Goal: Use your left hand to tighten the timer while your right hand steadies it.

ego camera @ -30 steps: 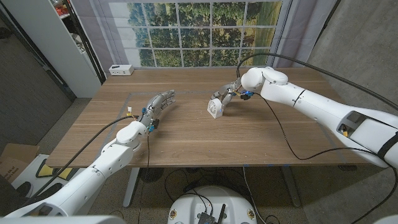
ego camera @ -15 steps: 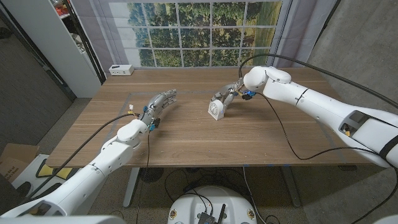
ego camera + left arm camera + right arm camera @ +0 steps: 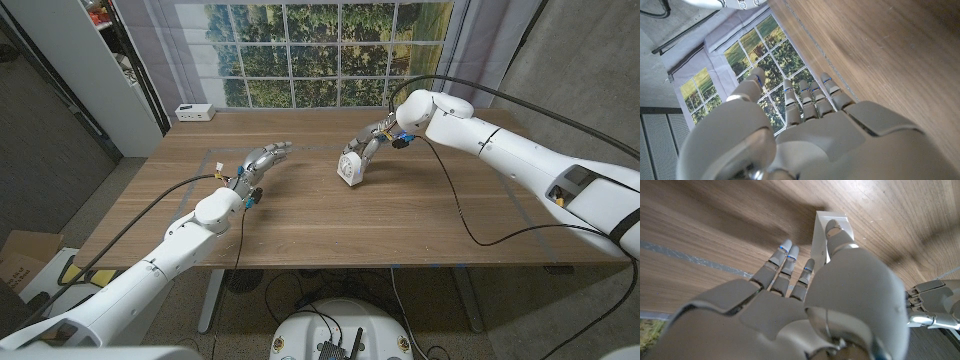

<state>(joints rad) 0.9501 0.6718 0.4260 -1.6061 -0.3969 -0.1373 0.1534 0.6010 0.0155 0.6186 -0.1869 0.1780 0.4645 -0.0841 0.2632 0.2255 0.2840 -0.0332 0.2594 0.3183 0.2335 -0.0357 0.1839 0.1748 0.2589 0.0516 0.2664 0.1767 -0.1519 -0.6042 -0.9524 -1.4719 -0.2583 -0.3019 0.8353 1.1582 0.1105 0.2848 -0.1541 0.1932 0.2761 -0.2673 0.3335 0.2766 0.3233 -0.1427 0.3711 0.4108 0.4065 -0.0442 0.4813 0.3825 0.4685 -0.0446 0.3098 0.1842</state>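
There is one task thing, the timer (image 3: 348,169), a small white block held tilted just above the desk near its middle, toward the far side. The right robot hand (image 3: 372,141) reaches down on it from behind: in the right wrist view the thumb presses on the timer's side while the other fingers (image 3: 785,260) stretch down alongside its face, so it holds the timer lightly, not in a full wrap. The left robot hand (image 3: 258,162) hangs well apart from the timer, wide and holding nothing, fingers extended toward it. The risk, as I judge it, lies in that loose hold: when the left hand comes in to twist the dial, the timer could spin or tip under the thumb. A low approach could also knock it sideways before the fingers reach the dial.
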